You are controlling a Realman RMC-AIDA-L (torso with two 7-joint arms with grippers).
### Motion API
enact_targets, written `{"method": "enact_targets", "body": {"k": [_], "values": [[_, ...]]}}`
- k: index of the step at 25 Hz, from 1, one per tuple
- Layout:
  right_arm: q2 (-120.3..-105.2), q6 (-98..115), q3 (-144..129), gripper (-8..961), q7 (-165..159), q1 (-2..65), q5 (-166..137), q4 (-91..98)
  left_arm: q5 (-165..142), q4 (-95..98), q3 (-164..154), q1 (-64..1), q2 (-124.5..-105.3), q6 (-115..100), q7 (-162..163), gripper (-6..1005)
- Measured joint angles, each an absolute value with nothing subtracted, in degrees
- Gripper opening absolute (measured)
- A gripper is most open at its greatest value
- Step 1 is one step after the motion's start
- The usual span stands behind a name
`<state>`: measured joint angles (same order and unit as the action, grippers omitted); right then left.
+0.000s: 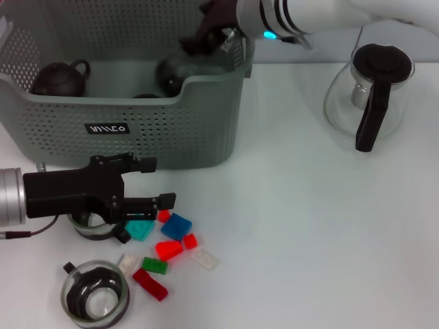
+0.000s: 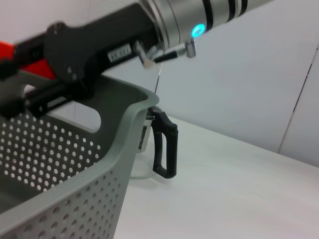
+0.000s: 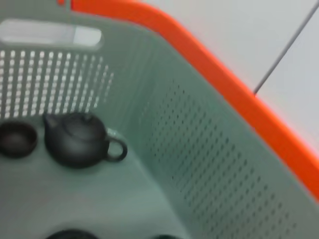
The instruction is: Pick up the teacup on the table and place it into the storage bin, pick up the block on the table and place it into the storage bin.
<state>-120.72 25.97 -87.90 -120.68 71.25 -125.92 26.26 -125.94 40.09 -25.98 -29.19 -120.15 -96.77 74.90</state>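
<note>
The grey-green storage bin (image 1: 171, 130) stands at the back left of the table. Inside it are a dark teapot (image 1: 60, 79) (image 3: 79, 142), a small dark cup (image 3: 17, 139) and a glass cup with a dark inside. My right gripper (image 1: 209, 33) reaches in over the bin's right rim, just above that glass cup. My left gripper (image 1: 154, 182) hovers low in front of the bin, open and holding nothing. It sits above a partly hidden glass cup (image 1: 88, 225) and next to a teal block (image 1: 140, 229). Blue (image 1: 176, 226), red (image 1: 168, 249) and green (image 1: 154, 265) blocks lie scattered nearby.
Another glass cup (image 1: 95, 299) with a dark inside sits near the front left edge. A glass pitcher (image 1: 370, 89) with a black lid and handle (image 2: 166, 149) stands to the right of the bin. The bin's far rim has an orange (image 3: 209, 64) strip along it.
</note>
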Motion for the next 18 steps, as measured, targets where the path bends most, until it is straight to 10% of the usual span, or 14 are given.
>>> {"method": "enact_targets", "body": {"k": [9, 18], "values": [[-120.55, 31.9, -86.4, 887, -122.3, 58.3, -124.3, 53.7, -125.7, 41.2, -25.8, -28.2, -120.1, -97.4, 75.2, 861], [-120.38, 44.1, -86.8, 929, -115.5, 39.2, -112.2, 76.0, -125.7, 44.8, -24.9, -27.2, -119.3, -102.6, 74.9, 860]]}}
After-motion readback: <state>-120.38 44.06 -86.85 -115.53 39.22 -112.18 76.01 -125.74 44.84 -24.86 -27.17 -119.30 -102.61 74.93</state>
